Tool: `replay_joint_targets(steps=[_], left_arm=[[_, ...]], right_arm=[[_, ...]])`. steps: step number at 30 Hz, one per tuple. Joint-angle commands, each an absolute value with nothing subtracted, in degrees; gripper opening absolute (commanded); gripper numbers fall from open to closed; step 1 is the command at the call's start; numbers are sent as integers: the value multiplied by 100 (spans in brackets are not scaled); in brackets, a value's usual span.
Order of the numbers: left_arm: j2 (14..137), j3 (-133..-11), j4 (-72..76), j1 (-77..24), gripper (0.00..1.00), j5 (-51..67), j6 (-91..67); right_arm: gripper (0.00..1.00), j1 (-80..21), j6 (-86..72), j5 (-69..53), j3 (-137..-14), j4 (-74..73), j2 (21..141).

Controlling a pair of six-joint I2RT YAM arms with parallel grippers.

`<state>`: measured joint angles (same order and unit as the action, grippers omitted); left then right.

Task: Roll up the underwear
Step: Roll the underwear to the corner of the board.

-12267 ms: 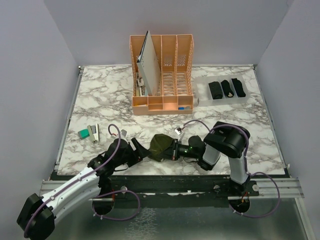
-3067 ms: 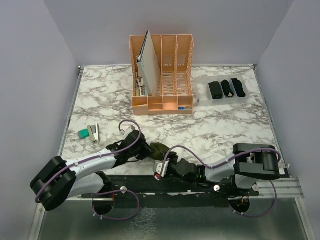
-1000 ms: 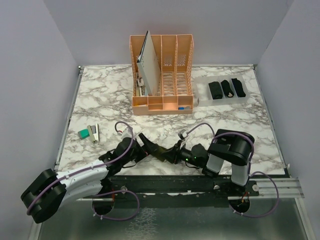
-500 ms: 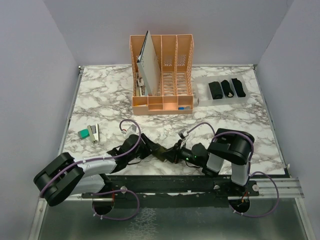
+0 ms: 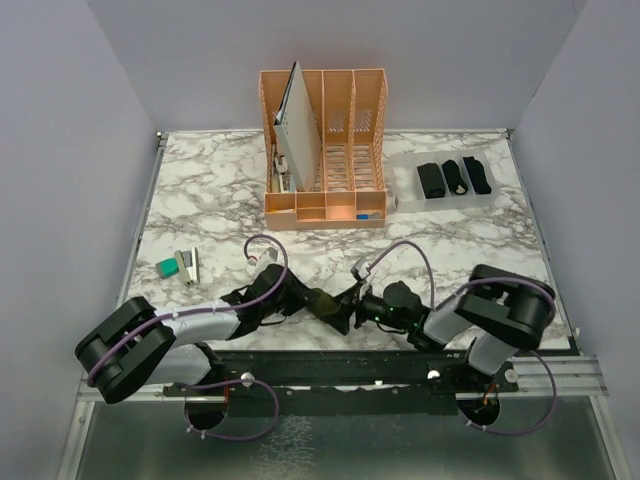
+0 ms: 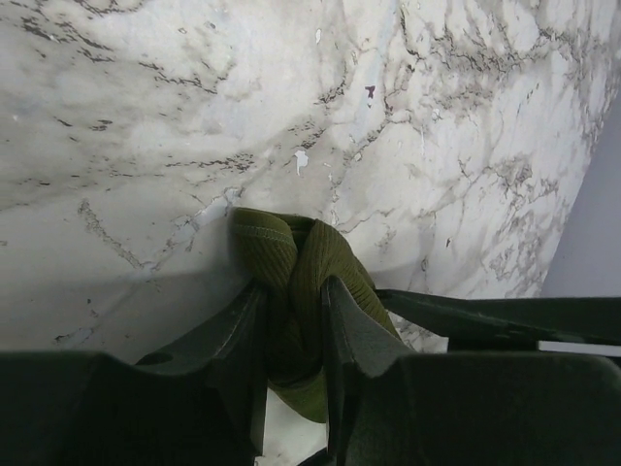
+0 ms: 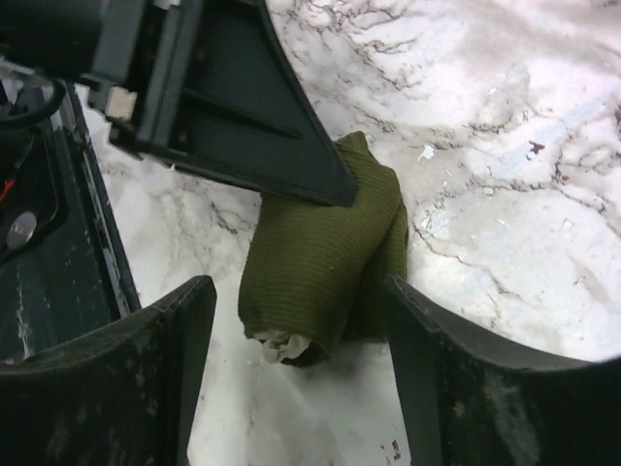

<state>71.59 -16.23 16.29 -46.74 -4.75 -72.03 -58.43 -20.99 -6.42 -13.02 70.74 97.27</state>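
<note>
Your white marble-patterned table [image 5: 200,190] carries the peach plastic slotted desk organiser [image 5: 325,150] at its back. Both arms meet well in front of that organiser, at the table's near edge. Your left gripper [image 6: 294,291] is narrowed, its two fingers pinching the olive-green rolled cloth brief [image 7: 325,243] from both sides. Your right gripper [image 7: 299,283] stands wide, one finger on each side of the same roll, touching neither. The roll lies on the marble, a cream edge showing at one end.

Peach file organizer [image 5: 326,208], teal block [image 5: 166,267], marble table [image 5: 205,190]
</note>
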Motion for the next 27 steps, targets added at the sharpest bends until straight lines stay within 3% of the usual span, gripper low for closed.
replay_joint_targets(steps=[1,7,11,19,24,27], left_arm=[[7191,-1644,395,-4752,16,-739,-7102],[7223,-1924,14,-4798,9,-821,-7179],[7372,-2088,-398,-4807,3,-924,-7321],[7599,-2155,-465,-4808,0,-895,-7505],[7549,-2155,-461,-4822,0,-922,-7515],[7496,-2135,-495,-4821,0,-927,-7511]], right_arm=[[74,-5875,-799,-920,-1497,5174,8801],[80,-6466,727,-113,-1870,4115,8076],[64,-7193,1562,1428,-2060,4053,8162],[66,-7735,2493,2105,-2264,4581,8733],[63,-7743,2400,2254,-2498,4735,9332],[55,-7743,2365,2775,-2548,4751,9697]])
